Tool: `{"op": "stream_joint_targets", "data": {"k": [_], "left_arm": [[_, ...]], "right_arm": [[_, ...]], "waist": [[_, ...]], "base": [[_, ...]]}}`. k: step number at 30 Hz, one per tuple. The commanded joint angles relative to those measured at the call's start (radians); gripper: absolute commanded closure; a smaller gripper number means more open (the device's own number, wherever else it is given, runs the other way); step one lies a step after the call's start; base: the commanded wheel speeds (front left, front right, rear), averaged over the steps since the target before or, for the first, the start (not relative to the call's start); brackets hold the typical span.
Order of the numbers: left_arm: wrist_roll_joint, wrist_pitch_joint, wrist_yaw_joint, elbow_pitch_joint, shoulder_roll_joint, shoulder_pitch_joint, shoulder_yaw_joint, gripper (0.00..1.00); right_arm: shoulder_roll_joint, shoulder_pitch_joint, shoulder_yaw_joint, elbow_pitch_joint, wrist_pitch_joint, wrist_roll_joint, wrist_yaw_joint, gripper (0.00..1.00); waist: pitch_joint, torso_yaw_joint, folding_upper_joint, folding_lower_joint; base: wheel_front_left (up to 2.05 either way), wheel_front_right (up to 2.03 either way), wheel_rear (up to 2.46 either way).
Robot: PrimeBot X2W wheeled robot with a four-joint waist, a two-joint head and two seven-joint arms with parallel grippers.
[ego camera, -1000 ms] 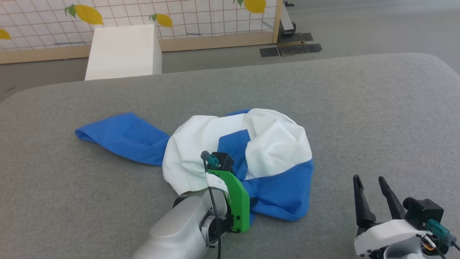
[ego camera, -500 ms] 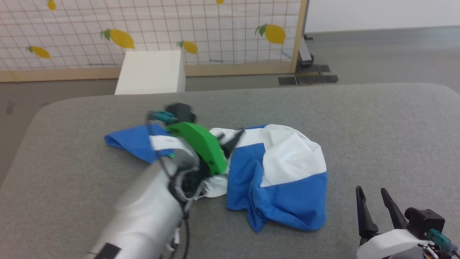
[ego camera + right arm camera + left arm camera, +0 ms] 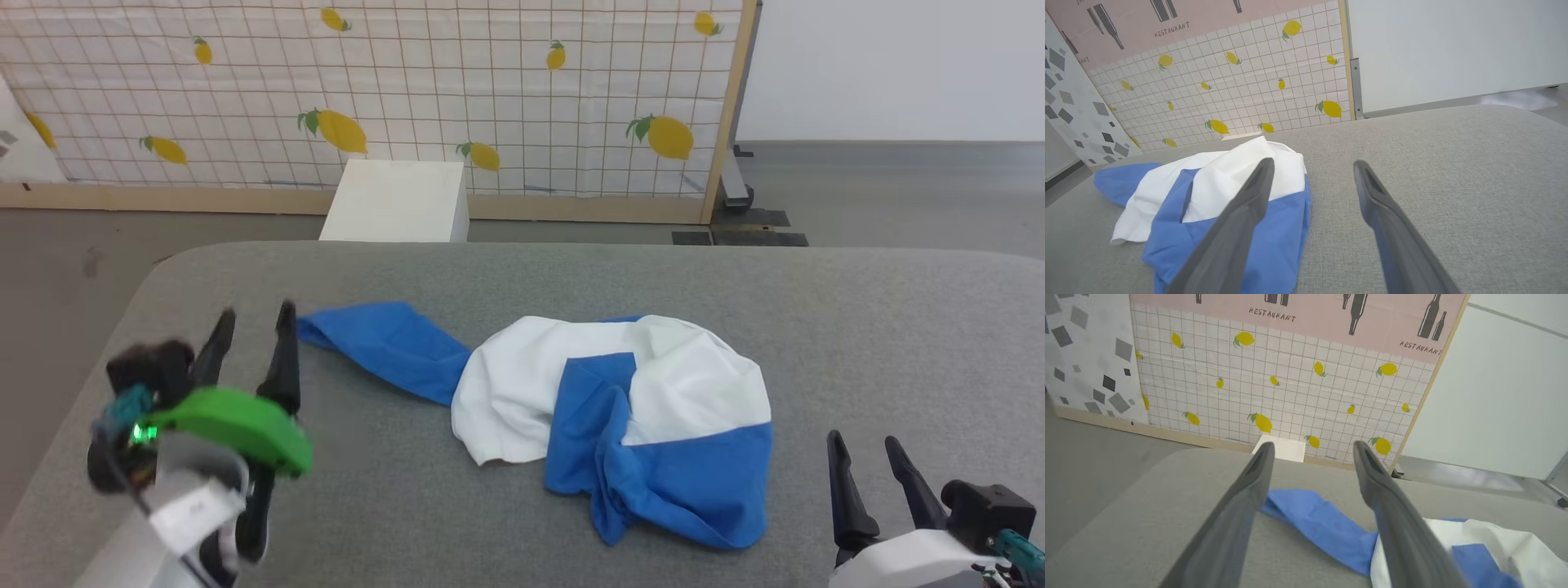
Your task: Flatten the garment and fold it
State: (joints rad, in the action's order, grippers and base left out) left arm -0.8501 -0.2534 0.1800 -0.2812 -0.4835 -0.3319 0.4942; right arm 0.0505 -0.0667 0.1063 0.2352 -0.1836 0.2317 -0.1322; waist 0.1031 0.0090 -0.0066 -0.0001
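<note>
On the grey cloth-covered tabletop (image 3: 898, 327), near its middle: garment (image 3: 612, 408), crumpled, white and blue, one blue sleeve stretched toward the tabletop's left edge. Above the tabletop's near left corner: left gripper (image 3: 256, 312), jaws wide, holding nothing. Over its near right corner: right gripper (image 3: 862, 439), jaws wide too, empty. Beyond the tabletop's far edge: white box (image 3: 400, 204) on grey floor (image 3: 898, 196), then lemon-print screen (image 3: 490, 82).

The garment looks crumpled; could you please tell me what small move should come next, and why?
Probably move the open right end effector to the garment's near right blue part beside it and pinch there: the garment lies bunched and unheld.
</note>
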Motion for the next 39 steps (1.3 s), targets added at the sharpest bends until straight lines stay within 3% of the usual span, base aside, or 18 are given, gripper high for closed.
{"op": "stream_joint_targets", "data": {"k": [1, 4, 8, 18, 22, 33, 39], "left_arm": [[0.017, -0.007, 0.010, 0.029, -0.009, 0.059, -0.014, 0.00], [0.056, -0.008, 0.000, 0.101, -0.010, 0.136, -0.058, 0.00], [0.100, -0.008, -0.027, 0.171, 0.032, 0.236, -0.125, 0.00], [0.182, -0.008, -0.085, 0.182, 0.149, 0.315, -0.198, 0.00], [0.214, -0.008, -0.103, 0.177, 0.177, 0.324, -0.233, 0.00], [0.262, -0.008, -0.134, 0.179, 0.219, 0.304, -0.255, 0.00], [0.277, -0.008, -0.152, 0.166, 0.234, 0.278, -0.255, 0.00]], "right_arm": [[0.000, -0.015, 0.004, -0.010, 0.005, 0.001, 0.002, 0.00], [0.000, -0.022, 0.005, -0.019, 0.013, -0.002, 0.002, 0.00], [0.000, -0.019, -0.004, -0.027, 0.032, -0.008, 0.002, 0.00], [0.000, 0.015, -0.017, -0.028, 0.078, -0.021, 0.002, 0.00], [0.000, 0.083, -0.036, -0.009, 0.203, -0.040, 0.002, 0.00], [0.004, 0.351, -0.098, 0.148, 0.818, -0.213, 0.002, 0.00], [0.039, 0.386, -0.179, 0.240, 1.000, -0.232, 0.002, 0.00]], "waist": [[-0.004, 0.002, 0.0066, 0.0001], [-0.017, 0.006, 0.0066, 0.0001], [-0.045, 0.003, 0.0066, 0.0001], [-0.088, -0.001, 0.0066, 0.0001], [-0.092, 0.000, 0.0066, 0.0001], [-0.140, 0.048, 0.0066, 0.0001], [-0.180, 0.088, 0.0066, 0.0001]], "base": [[0.00, 0.00, 0.00], [0.00, 0.00, 0.00], [0.00, 0.00, 0.00], [0.00, 0.00, 0.00], [0.00, 0.00, 0.00], [0.00, 0.00, 0.00], [0.00, 0.00, 0.00]]}}
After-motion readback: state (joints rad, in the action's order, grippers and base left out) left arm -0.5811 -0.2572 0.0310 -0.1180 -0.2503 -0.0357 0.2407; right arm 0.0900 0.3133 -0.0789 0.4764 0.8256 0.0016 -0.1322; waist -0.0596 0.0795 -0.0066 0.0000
